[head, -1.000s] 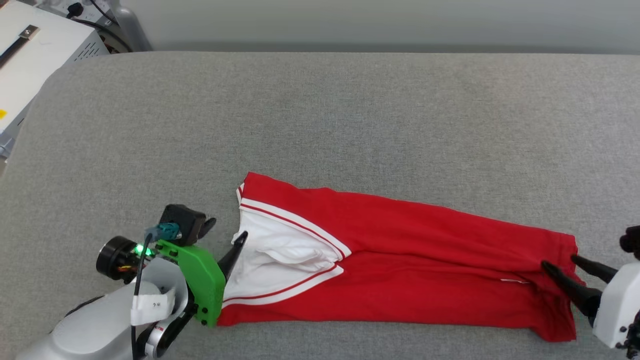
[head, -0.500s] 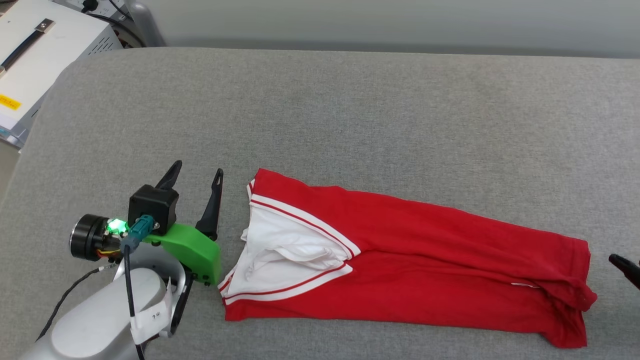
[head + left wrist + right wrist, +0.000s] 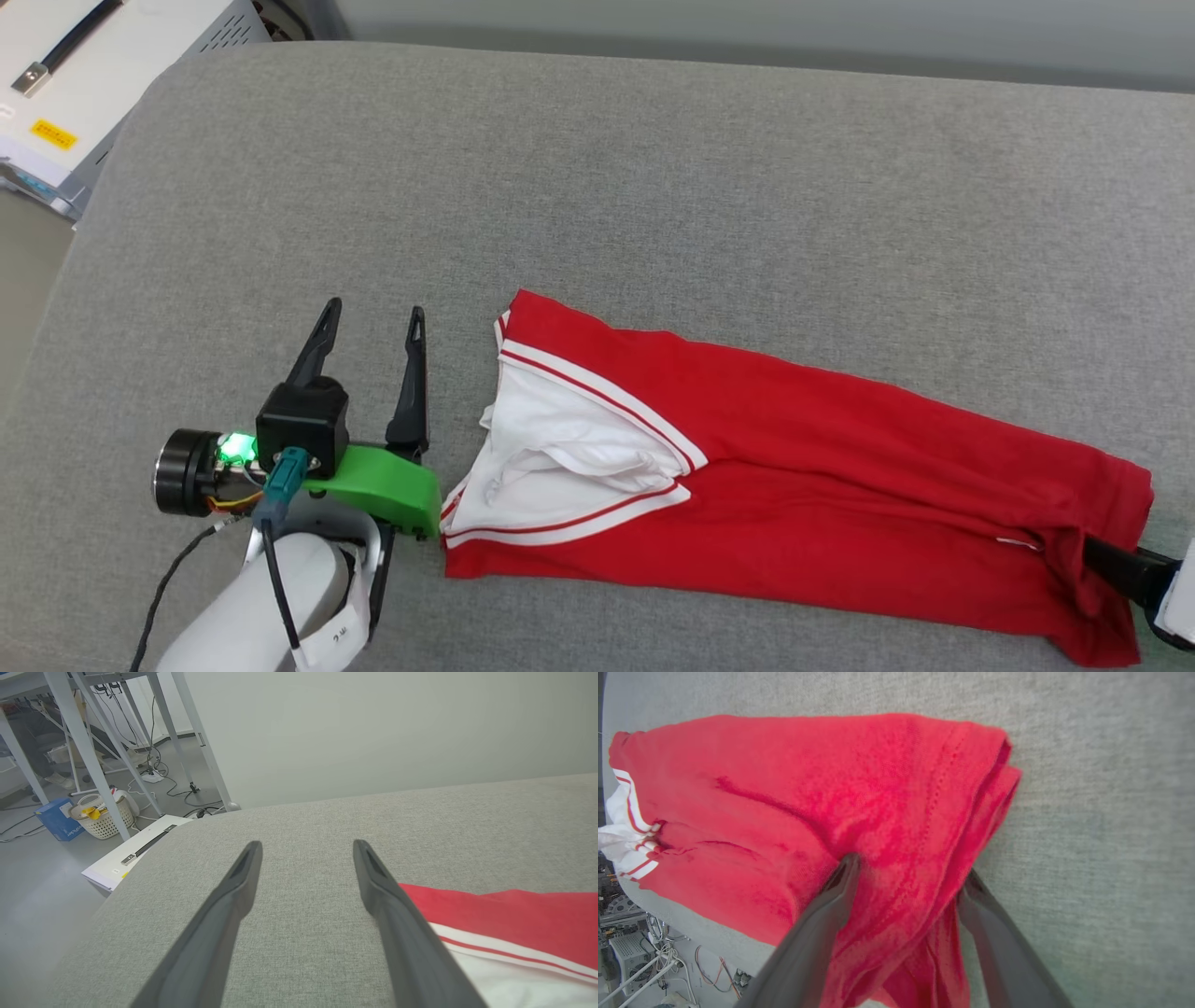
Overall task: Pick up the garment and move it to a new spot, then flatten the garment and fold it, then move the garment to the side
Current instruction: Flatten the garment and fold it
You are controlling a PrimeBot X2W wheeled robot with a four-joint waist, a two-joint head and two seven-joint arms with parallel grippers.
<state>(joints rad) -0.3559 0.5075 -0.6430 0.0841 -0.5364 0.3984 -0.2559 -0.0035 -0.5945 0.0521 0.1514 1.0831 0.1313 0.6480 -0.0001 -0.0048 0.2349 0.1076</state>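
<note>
Grey padded surface (image 3: 653,168) — garment (image 3: 840,485) lies as long strip, lower centre. White case (image 3: 75,84) upper left. Left gripper (image 3: 373,308) spread beside sleeve; right gripper (image 3: 910,868) spread — hem between fingers.

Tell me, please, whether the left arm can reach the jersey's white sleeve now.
Probably yes: the open left gripper sits right beside the red jersey's white sleeve, bare grey cushion between them.

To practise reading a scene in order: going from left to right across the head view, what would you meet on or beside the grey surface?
white case → left hand → garment
</note>
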